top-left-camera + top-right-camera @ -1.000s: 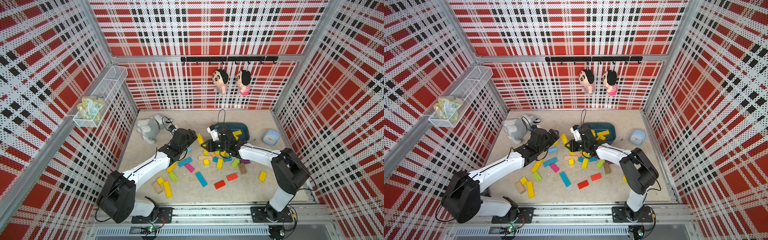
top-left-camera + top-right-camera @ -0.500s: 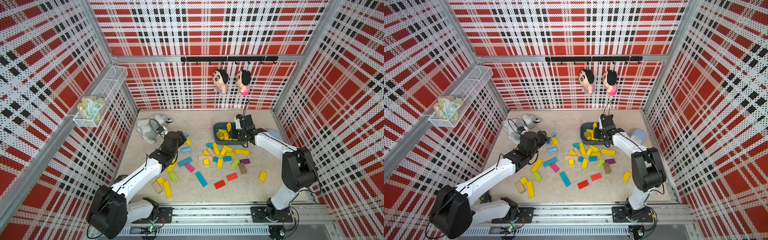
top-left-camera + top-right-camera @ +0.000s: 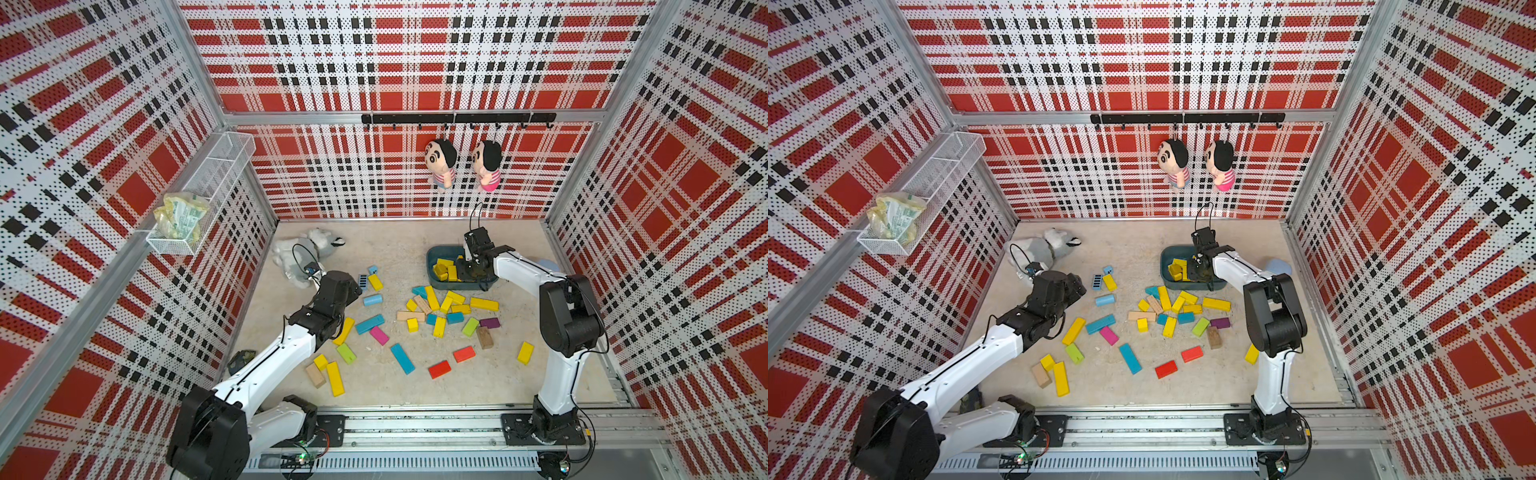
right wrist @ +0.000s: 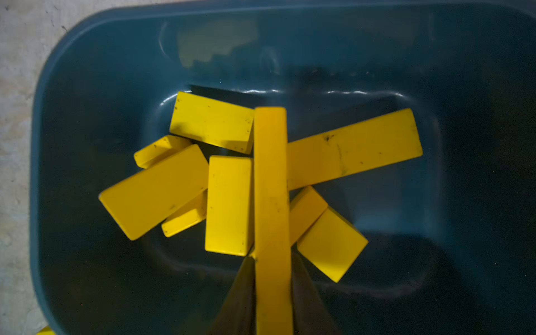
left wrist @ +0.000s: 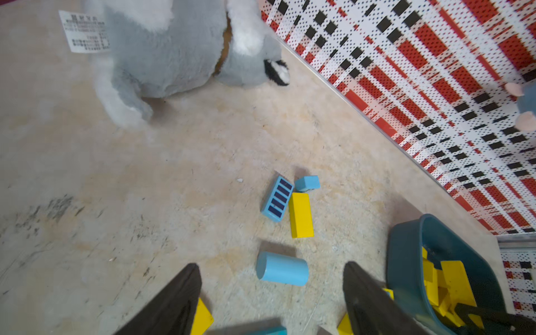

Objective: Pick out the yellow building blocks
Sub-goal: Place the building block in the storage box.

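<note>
Red/blk/wht plaid perforated walls (image 3: 374, 62), beige floor (image 3: 395, 237), blk hook rail (image 3: 457, 118), wire basket (image 3: 216, 166) on side wall.

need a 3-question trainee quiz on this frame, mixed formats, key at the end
1. True or false: the teal bin already holds yellow blocks.
2. What sits between the right gripper's fingers? A) a long yellow bar B) a red ball C) nothing
3. What colour is the cylinder lying ahead of the open left gripper?
Key: 1 true; 2 A; 3 light blue.
</note>
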Available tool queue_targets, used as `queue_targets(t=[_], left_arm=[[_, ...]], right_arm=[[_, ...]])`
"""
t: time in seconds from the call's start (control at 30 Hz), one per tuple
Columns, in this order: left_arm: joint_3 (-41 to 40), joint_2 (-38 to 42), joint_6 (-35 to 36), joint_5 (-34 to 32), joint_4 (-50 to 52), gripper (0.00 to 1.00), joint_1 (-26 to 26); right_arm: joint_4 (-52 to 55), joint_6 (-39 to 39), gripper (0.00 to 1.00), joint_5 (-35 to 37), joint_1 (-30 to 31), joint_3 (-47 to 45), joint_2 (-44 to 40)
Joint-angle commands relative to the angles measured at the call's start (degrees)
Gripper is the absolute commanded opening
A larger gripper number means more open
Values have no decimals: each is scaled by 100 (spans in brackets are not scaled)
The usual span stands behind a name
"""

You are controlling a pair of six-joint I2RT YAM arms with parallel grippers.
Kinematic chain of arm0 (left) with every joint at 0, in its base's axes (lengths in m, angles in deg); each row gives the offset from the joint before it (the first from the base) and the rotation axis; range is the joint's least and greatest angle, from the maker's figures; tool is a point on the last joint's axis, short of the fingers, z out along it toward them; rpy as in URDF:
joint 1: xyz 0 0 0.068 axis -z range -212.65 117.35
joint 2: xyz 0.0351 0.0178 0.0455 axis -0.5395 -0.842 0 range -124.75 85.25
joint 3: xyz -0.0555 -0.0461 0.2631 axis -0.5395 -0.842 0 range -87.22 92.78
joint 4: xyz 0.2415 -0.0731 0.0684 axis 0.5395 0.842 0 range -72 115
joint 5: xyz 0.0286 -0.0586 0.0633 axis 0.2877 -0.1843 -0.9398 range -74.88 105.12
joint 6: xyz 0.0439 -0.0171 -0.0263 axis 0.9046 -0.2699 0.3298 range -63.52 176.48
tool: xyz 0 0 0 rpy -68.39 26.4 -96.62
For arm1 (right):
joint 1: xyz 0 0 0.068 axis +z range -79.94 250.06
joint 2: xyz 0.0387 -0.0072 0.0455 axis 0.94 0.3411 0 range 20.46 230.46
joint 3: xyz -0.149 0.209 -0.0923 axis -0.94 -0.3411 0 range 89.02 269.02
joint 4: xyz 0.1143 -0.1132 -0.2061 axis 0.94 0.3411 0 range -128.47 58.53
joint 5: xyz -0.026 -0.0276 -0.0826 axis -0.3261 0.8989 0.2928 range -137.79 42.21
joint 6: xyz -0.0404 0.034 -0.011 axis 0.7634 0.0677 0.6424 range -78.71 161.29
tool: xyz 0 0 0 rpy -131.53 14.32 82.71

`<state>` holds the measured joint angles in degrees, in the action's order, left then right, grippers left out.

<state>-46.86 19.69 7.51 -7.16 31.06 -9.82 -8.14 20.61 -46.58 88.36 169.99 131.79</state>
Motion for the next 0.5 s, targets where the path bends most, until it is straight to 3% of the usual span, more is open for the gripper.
queue_targets(t=[0.0, 0.13, 0.47], left_arm=[[-162, 26, -186, 75, 520, 80, -76], [-298, 98, -194, 180, 932, 80, -99], [-689, 238, 180, 386, 1771, 81, -301]], right_arm=[[30, -13, 33, 20, 15, 98, 103], [-39, -23, 44, -46, 15, 103, 85], [-938, -233, 51, -367, 15, -787, -1041]])
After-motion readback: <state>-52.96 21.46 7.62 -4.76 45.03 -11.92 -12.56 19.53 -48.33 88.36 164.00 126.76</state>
